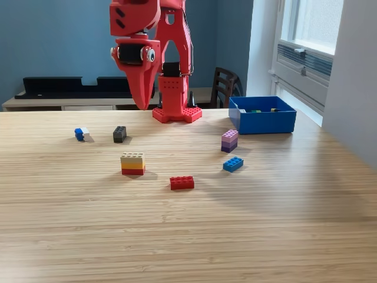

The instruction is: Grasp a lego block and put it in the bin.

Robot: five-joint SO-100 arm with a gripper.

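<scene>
Pre-grasp: jaws (142, 100) together and empty above the table (188, 236), nearest the black block (119, 134); next needs opening, descent onto it, bin (262, 115) after.

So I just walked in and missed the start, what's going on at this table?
A red robot arm stands at the far edge of a wooden table, its tool raised and pointing down, holding nothing. Lego pieces lie scattered in front: a blue-white block, a black block, a tan-yellow-red stack, a red block, a purple stack and a blue block. The blue bin on the exterior view's right already holds some pieces.
</scene>
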